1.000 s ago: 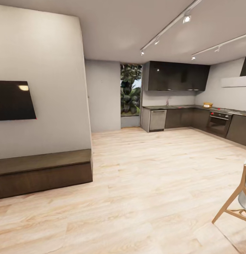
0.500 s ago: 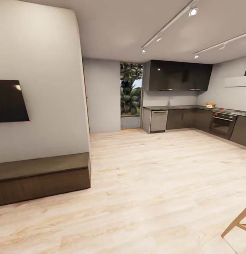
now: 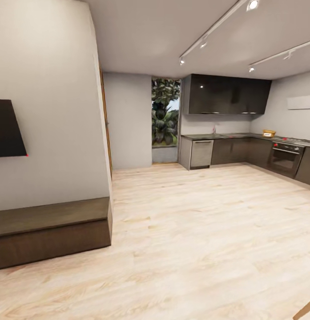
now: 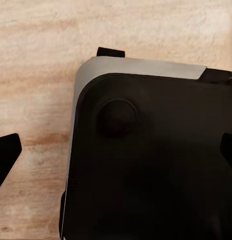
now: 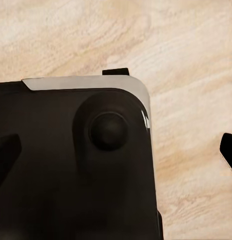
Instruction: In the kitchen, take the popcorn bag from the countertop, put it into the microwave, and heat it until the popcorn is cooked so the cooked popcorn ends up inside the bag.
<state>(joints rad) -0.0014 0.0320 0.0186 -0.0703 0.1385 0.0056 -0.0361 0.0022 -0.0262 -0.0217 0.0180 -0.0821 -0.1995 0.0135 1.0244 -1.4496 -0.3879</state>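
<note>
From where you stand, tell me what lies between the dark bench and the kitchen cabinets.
In the head view, bare light wood floor stretches from the bench to the kitchen cabinets.

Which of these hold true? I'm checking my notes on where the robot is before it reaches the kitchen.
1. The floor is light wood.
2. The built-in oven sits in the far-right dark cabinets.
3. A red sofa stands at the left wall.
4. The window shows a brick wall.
1. True: the light wood plank floor spans the room.
2. True: the black built-in oven sits there.
3. False: a low dark wooden bench stands there.
4. False: the tall narrow window shows green foliage.
</note>
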